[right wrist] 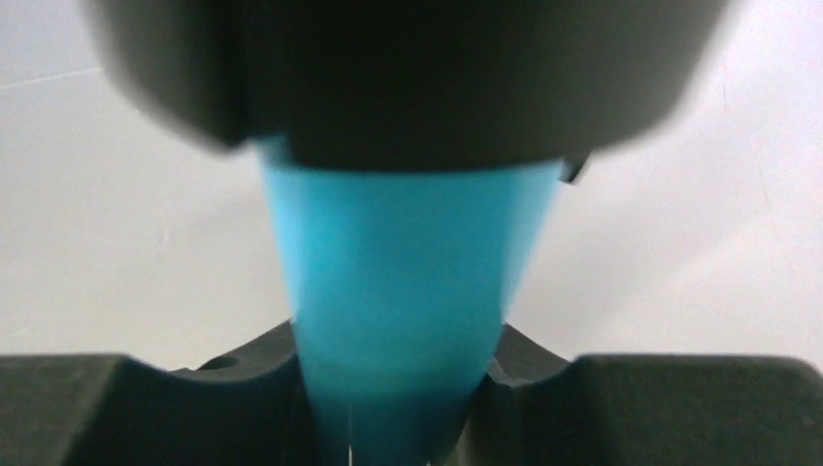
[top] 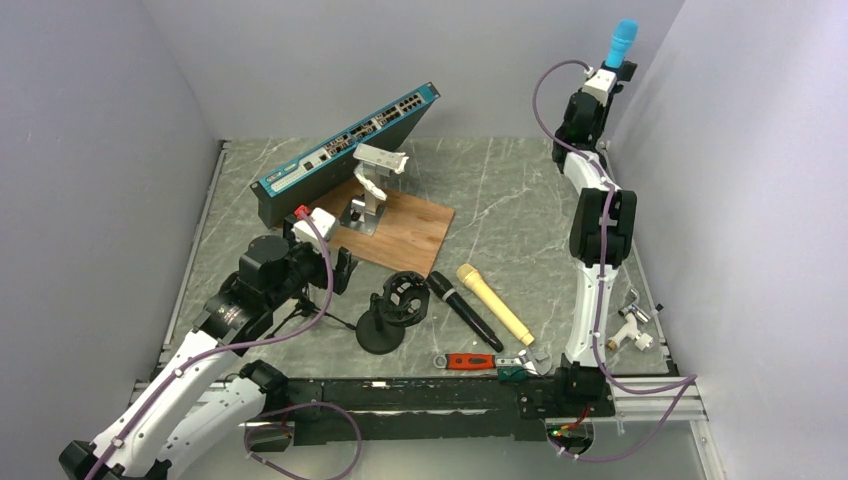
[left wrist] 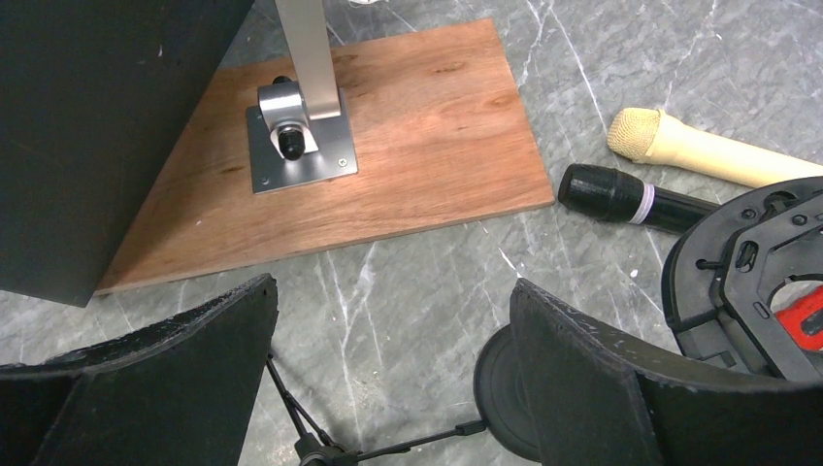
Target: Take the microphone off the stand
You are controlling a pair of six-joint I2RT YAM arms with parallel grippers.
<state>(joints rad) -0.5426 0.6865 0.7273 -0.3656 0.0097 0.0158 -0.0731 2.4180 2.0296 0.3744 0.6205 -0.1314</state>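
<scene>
Colour marks the microphone (top: 622, 40) out: a bright blue body, round at the top end and narrowing toward the handle. It stands upright, high in the far right corner close to both walls and well above the table (top: 520, 190). My right claw (top: 620, 70) is clenched on its lower part at the end of my fully stretched arm. The overhead view gives that place and the upright pose, but the grip itself is too small there to judge. My right wrist view shows it instead: the blue cone runs down between my two dark fingers (right wrist: 146, 408), which press in on it from both sides, and a blurred dark shape that I cannot identify crosses it higher up. My left claw (top: 340, 270) is released, its jaws spread wide and nothing between them. It hovers well above the marble just beside a ring-shaped black mount (top: 393, 310) on a round base. Only my left wrist view shows the near detail: the mount's rim at the right edge, a black microphone (left wrist: 631, 199) and a cream microphone (left wrist: 699, 146) lying side by side, and a wooden board (left wrist: 427, 136) with a metal bracket (left wrist: 301, 126) screwed to it.
</scene>
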